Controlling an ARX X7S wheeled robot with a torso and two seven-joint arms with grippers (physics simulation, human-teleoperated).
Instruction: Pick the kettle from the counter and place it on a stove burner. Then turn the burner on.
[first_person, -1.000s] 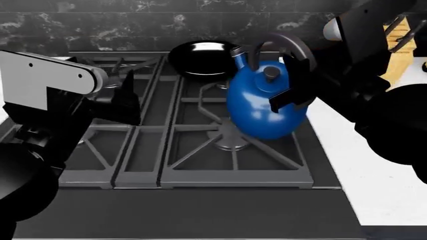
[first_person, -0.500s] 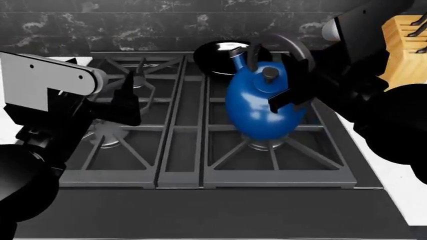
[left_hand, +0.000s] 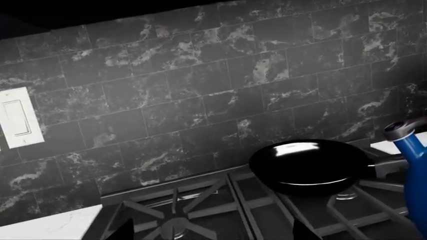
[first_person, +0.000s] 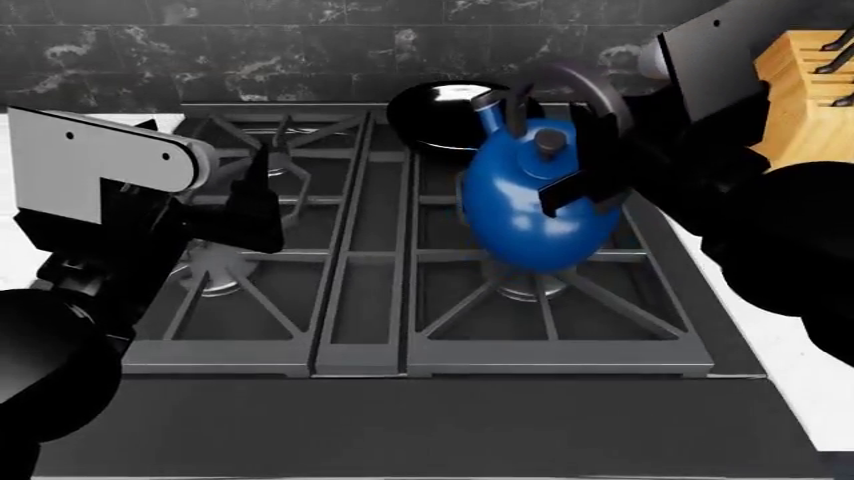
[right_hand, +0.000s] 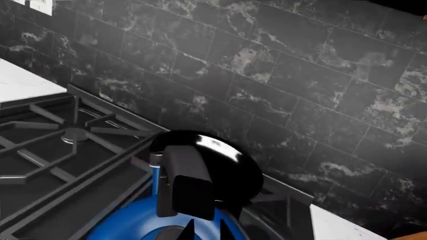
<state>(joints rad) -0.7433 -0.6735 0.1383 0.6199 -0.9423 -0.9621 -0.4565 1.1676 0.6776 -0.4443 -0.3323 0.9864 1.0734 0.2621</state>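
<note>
The blue kettle (first_person: 534, 205) hangs tilted from my right gripper (first_person: 587, 165), which is shut on its dark arched handle (right_hand: 185, 187). It sits right over the front right stove burner (first_person: 534, 292), close to the grate; I cannot tell if it touches. In the right wrist view the blue body (right_hand: 127, 222) lies just below my gripper (right_hand: 205, 232). My left gripper (first_person: 260, 180) is open and empty over the left burners; in its wrist view (left_hand: 210, 235) it faces a back burner (left_hand: 170, 227). The kettle's spout and side (left_hand: 415, 165) show at that view's edge.
A black frying pan (first_person: 447, 110) sits on the back right burner, just behind the kettle, also in the wrist views (left_hand: 310, 165) (right_hand: 230, 162). A wooden knife block (first_person: 807, 90) stands on the white counter (first_person: 801, 400) to the right. A dark tiled wall with a light switch (left_hand: 17, 117) is behind the stove (first_person: 360, 300).
The head view has shifted, so the stove sits further right in it. The kettle, first offset to the burner's right, now hangs centred over the front right burner. The left arm has barely moved.
</note>
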